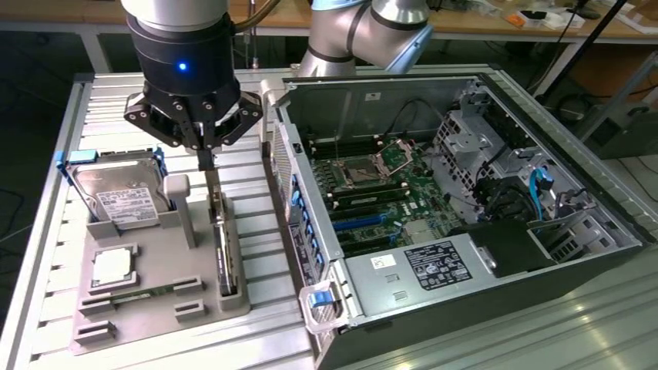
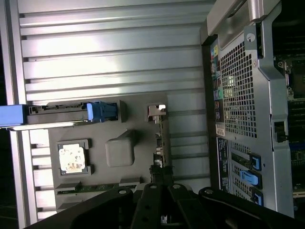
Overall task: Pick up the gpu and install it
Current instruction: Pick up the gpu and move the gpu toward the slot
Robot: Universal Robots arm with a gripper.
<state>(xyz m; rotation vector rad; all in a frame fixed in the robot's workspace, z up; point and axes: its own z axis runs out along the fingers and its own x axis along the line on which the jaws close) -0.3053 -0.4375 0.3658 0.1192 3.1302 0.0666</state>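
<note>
— So, exterior view: where's the gpu (image 1: 223, 247)?
— Standing on edge in the grey tray (image 1: 154, 308), lower left of frame, beside the open case (image 1: 494, 324). Gripper (image 1: 208, 163) pressed together at its far end; pinching or not, can't tell.
— Wrist view?
— Gpu (image 2: 159, 138) edge-on in the tray (image 2: 138, 124), gripper (image 2: 162, 177) at its end.

Ribbed metal table (image 1: 41, 270), a wooden workbench (image 1: 483, 27) behind it, and seemingly dark floor (image 1: 21, 154).

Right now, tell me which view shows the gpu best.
The exterior view: the gpu stands on edge in the gray holder, its long side showing. The wrist view looks down on its thin top edge.
</note>
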